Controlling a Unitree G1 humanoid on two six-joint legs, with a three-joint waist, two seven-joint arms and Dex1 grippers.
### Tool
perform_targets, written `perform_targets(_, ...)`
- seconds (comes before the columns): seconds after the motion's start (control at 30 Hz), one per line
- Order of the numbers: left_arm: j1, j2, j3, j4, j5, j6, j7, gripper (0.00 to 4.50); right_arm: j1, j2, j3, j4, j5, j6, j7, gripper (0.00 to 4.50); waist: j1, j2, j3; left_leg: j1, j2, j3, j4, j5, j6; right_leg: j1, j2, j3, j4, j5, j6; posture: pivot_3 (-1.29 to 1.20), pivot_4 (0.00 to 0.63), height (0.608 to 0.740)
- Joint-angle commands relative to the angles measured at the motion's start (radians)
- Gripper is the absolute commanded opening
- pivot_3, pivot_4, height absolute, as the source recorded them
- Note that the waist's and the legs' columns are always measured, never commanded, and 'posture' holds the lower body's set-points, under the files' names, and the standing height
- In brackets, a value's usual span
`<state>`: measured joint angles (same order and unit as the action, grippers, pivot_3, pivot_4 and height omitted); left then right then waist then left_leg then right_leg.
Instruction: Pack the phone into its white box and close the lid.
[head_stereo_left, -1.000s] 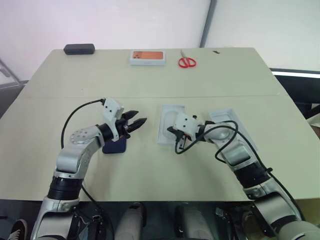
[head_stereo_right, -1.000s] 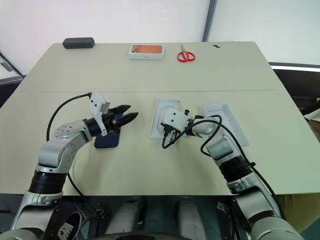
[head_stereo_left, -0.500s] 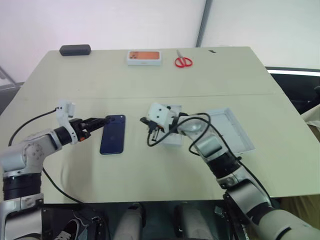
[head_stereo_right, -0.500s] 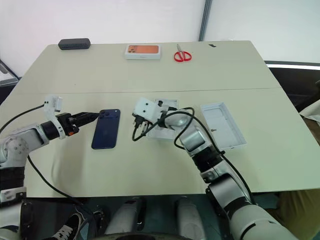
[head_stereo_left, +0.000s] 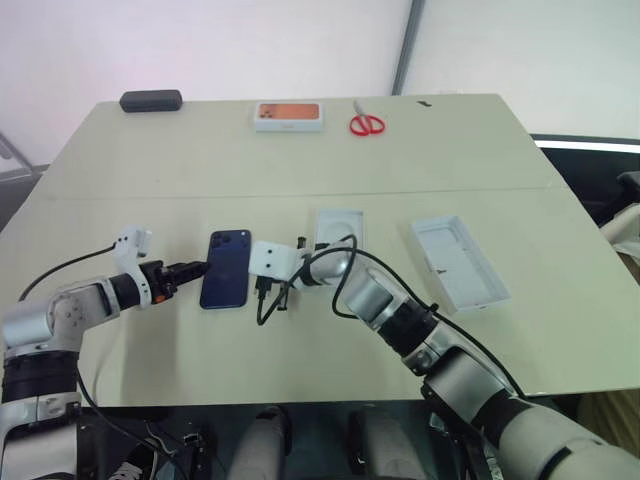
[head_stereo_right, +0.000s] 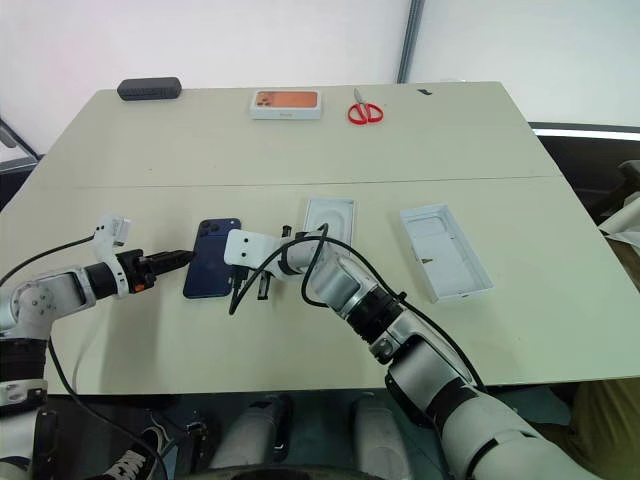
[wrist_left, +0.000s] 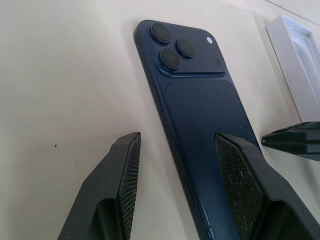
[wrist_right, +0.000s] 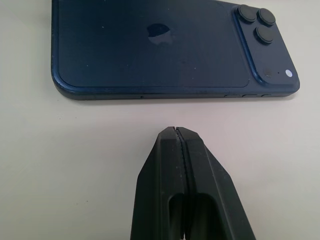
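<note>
Slim dark navy-blue phone (wrist_right: 150, 45): smooth back, satin sheen, glossy black camera lenses. Beige desk (head_stereo_left: 300, 160): matt, smooth, faintly speckled. Left gripper (wrist_left: 177, 185): black plastic fingers (wrist_left: 240, 185) with rough, finely ridged pads. Shallow white box (head_stereo_left: 458, 263): matt cardboard. Red-handled scissors (head_stereo_left: 367, 122): glossy plastic grips.

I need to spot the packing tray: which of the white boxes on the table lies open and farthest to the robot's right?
The white box, an open tray with raised walls; the other two boxes sit farther left.
</note>
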<state>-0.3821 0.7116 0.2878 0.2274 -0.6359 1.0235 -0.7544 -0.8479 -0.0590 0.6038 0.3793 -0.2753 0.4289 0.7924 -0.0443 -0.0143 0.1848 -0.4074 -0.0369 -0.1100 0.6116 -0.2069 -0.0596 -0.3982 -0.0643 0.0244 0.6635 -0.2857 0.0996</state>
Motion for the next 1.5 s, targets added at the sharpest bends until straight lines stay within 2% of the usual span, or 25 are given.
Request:
perform_targets(0.03,0.006,-0.014,-0.066,0.025,0.032,0.034,0.007,2.49,-0.016,0.020,0.019,0.039,-0.020,0.019,0.004,0.01,0.000,0.001,-0.001,0.000,0.000,0.000,0.000,0.000,0.000,0.000,0.000,0.000,0.000,0.000,0.000,0.00,0.150,0.740)
perform_targets(0.17,0.006,-0.043,-0.088,0.016,0.029,0.064,0.002,2.49,-0.031,0.033,-0.004,0.057,-0.006,0.014,0.001,0.01,0.001,0.005,-0.006,0.001,0.000,0.000,0.000,0.000,0.000,0.002,-0.001,0.000,0.000,0.000,0.000,0.00,0.150,0.740)
perform_targets(0.3,-0.004,-0.121,-0.118,0.003,0.032,0.071,0.025,2.49,-0.026,0.034,-0.012,0.044,0.003,0.021,0.011,0.01,0.007,0.008,-0.011,0.002,-0.001,0.000,0.000,0.000,0.000,0.003,-0.002,0.000,-0.001,0.000,0.000,0.00,0.150,0.740)
perform_targets(0.43,-0.023,-0.193,-0.093,-0.004,-0.003,0.126,0.050,2.49,-0.021,0.023,-0.010,0.040,-0.001,0.020,0.012,0.01,0.019,0.009,-0.014,0.002,-0.002,0.000,0.000,0.000,0.000,0.004,-0.002,0.000,-0.001,0.000,0.000,0.00,0.150,0.740)
perform_targets(0.7,-0.035,-0.210,-0.072,-0.045,-0.037,0.176,0.036,2.49,-0.018,0.013,-0.011,0.047,-0.007,0.015,0.014,0.01,0.025,0.008,-0.016,0.002,-0.002,0.000,0.000,0.000,0.001,0.004,-0.003,0.000,-0.002,0.000,0.001,0.00,0.150,0.740)
perform_targets(0.93,-0.066,-0.209,-0.017,0.016,-0.023,0.152,0.069,2.49,-0.011,0.006,-0.009,0.049,-0.013,0.007,0.009,0.01,0.025,0.008,-0.016,0.002,-0.002,0.000,0.000,0.000,0.001,0.004,-0.002,0.000,-0.002,0.000,0.001,0.00,0.150,0.740)
perform_targets(1.0,-0.073,-0.212,0.001,0.036,-0.027,0.151,0.076,1.95,-0.009,0.003,-0.010,0.048,-0.013,0.004,0.009,0.00,0.026,0.008,-0.016,0.002,-0.002,0.000,0.000,0.000,0.000,0.004,-0.002,-0.001,-0.002,0.000,0.001,0.00,0.150,0.740)
perform_targets(1.07,-0.068,-0.212,0.001,0.028,-0.033,0.155,0.074,1.23,-0.006,-0.001,-0.010,0.046,-0.013,0.002,0.008,0.00,0.025,0.008,-0.016,0.002,-0.003,0.000,0.000,0.000,0.001,0.004,-0.002,-0.001,-0.002,0.000,0.001,0.00,0.150,0.740)
perform_targets(1.3,-0.045,-0.223,0.010,0.013,-0.049,0.166,0.083,1.23,-0.003,-0.008,-0.018,0.042,-0.013,-0.004,0.001,0.00,0.024,0.008,-0.016,0.002,-0.002,-0.001,0.000,0.000,0.000,0.004,-0.002,-0.001,-0.002,0.000,0.001,0.00,0.150,0.740)
perform_targets(1.43,-0.045,-0.232,0.047,0.033,-0.061,0.176,0.107,0.13,0.002,-0.010,-0.017,0.036,-0.012,-0.005,0.000,0.00,0.025,0.007,-0.016,0.003,-0.002,-0.001,0.000,0.000,0.000,0.005,-0.003,-0.001,-0.003,0.000,0.001,0.00,0.150,0.740)
perform_targets(1.5,-0.041,-0.231,0.049,0.023,-0.066,0.175,0.115,0.03,0.005,-0.013,-0.017,0.034,-0.012,-0.007,0.000,0.00,0.022,0.007,-0.016,0.006,-0.002,-0.001,-0.001,0.000,0.000,0.007,-0.002,-0.001,-0.003,0.000,0.000,0.00,0.150,0.740)
